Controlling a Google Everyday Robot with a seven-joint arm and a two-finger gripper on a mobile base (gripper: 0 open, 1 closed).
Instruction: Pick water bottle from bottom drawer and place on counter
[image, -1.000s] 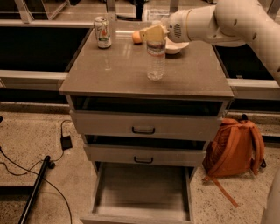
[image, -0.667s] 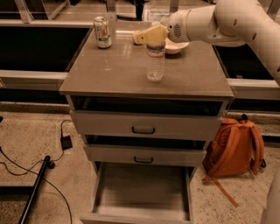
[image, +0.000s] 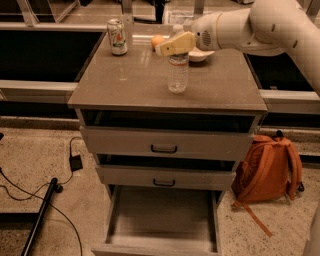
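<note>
The bottom drawer (image: 160, 217) stands pulled out at the lower centre. Above it, the water bottle (image: 178, 75) stands upright mid-counter (image: 125, 82). The gripper (image: 173, 45) sits at the bottle's top, reaching in from the upper right; it is open. A soda can (image: 117, 36) stands at the far left corner.
</note>
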